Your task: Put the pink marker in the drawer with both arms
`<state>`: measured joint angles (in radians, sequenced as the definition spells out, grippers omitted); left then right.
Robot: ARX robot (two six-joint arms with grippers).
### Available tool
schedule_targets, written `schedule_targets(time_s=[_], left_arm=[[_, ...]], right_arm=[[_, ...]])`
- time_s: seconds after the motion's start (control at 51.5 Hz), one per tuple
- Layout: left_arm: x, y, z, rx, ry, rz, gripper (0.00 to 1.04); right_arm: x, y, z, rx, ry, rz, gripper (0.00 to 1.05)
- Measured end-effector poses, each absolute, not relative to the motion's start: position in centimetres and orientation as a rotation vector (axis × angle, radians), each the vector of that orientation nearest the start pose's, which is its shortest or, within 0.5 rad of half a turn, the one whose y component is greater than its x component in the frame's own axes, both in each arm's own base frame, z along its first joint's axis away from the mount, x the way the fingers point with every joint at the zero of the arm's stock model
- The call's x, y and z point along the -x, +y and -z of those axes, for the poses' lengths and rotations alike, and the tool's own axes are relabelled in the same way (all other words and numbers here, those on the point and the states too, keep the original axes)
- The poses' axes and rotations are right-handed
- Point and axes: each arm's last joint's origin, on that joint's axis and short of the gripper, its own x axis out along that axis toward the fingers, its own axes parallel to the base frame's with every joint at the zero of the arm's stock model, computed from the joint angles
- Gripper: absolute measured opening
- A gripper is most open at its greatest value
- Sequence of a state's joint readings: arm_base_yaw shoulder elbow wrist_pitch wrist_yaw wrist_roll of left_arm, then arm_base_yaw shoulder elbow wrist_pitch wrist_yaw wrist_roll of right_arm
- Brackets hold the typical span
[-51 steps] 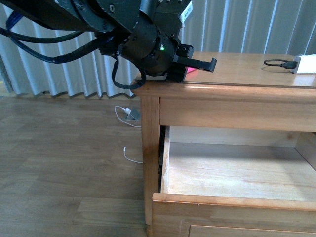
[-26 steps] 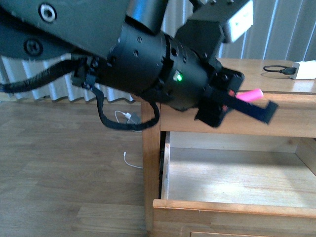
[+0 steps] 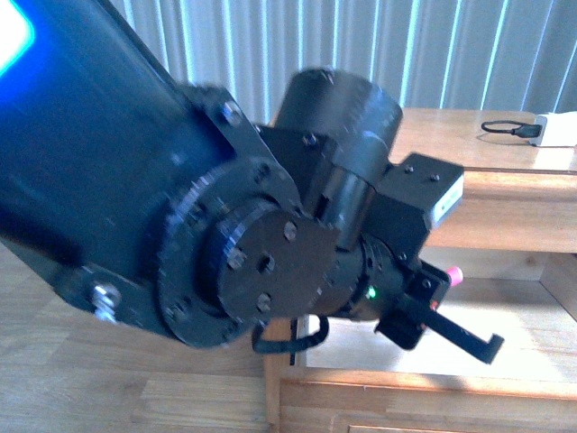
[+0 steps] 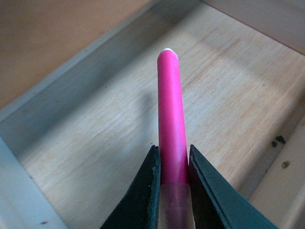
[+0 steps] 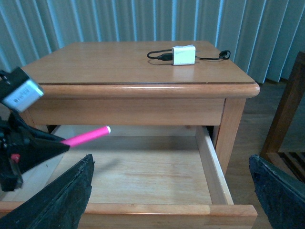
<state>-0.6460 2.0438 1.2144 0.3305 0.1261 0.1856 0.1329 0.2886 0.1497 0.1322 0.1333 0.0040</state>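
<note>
The pink marker (image 4: 170, 114) is clamped at its cap end between my left gripper's (image 4: 171, 153) fingers and sticks out forward over the plywood floor of the open drawer (image 4: 57, 95). In the right wrist view the marker (image 5: 86, 136) hangs above the left half of the drawer (image 5: 143, 208), held by the left gripper (image 5: 59, 142). From the front, only the marker's tip (image 3: 454, 273) shows beside the left gripper (image 3: 455, 311). My right gripper (image 5: 170, 160) is open in front of the drawer, holding nothing.
The left arm (image 3: 180, 225) fills most of the front view, hiding the table's left side. A white charger block (image 5: 183, 55) with black cable lies on the table top (image 5: 119, 62). Dark wooden furniture (image 5: 286, 109) stands to the right.
The left arm has swung from the table top down over the open drawer, carrying the pink marker. It now sits much closer to the front camera.
</note>
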Motion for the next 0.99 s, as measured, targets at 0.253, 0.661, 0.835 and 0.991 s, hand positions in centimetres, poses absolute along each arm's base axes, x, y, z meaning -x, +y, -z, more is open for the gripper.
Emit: schedule_targets(time_s=[0.253, 0.661, 0.835, 0.991], left_arm=[[-35.3, -26.8, -14.3, -0.293, 0.411, 0.704, 0.42], [-33.0, -21.5, -18.7, -0.201, 0.316, 0.515, 0.99], [-30.2, -16.9, -21.5, -0.124, 0.266, 0.427, 0.99], [-27.3, -11.6, -23.7, -0.013, 0.206, 0.284, 0.99]], right_arm=[[-11.4, 1.1, -20.3, -0.003, 0.007, 0.0, 0.96], [-11.4, 1.1, -20.4, -0.003, 0.007, 0.0, 0.96], [-11.4, 1.1, -20.4, -0.003, 0.007, 0.0, 0.96], [-11.4, 1.1, -20.4, -0.003, 0.007, 0.0, 0.96]])
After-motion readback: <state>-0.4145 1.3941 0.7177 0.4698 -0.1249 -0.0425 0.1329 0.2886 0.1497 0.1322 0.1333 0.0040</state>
